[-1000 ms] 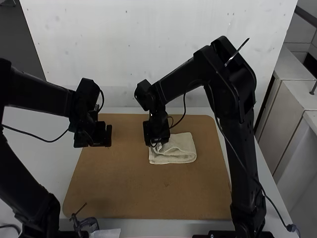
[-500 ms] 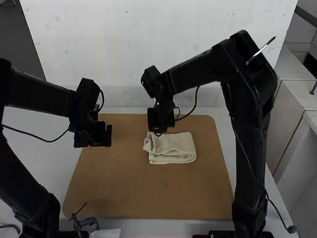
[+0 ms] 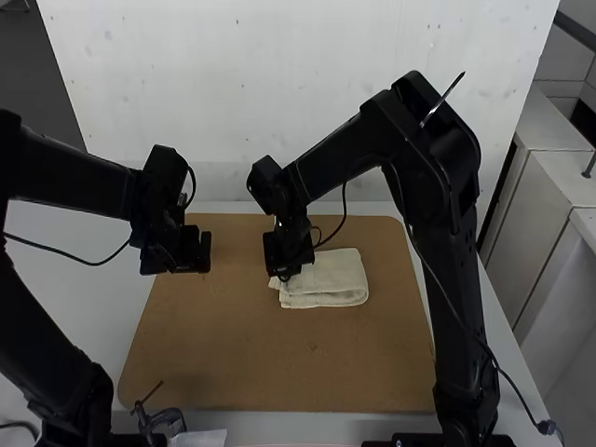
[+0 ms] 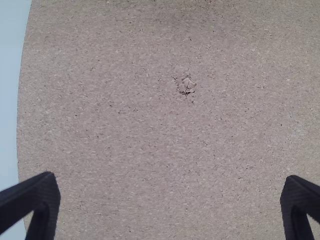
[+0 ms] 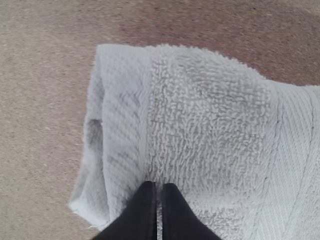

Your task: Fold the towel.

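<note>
Cream terry towel (image 3: 328,277): is lying folded, with stacked layers, on the brown particle board (image 3: 233,358), towards its far side.
Towel handling: is probably going to prove light, soft and limp; looped pile is likely giving good grip, though upper layers could be sliding over lower ones.
Grip point: layered end (image 5: 92,195) beside the flat woven band (image 5: 122,130) is offering the best hold; all layers are needing to be taken together.
Right black tapered gripper (image 5: 158,186): is resting at that end, fingers closed together, with no cloth visibly clamped.
Left black tapered gripper (image 4: 169,182): is hanging over the board, fingers spread wide, well apart from the towel.
Obstruction: right gripper is covering part of the end in the high view.
Surroundings: white tabletop (image 3: 56,219) is supporting the board; a metal clamp (image 3: 168,421) is sitting near the front edge.
</note>
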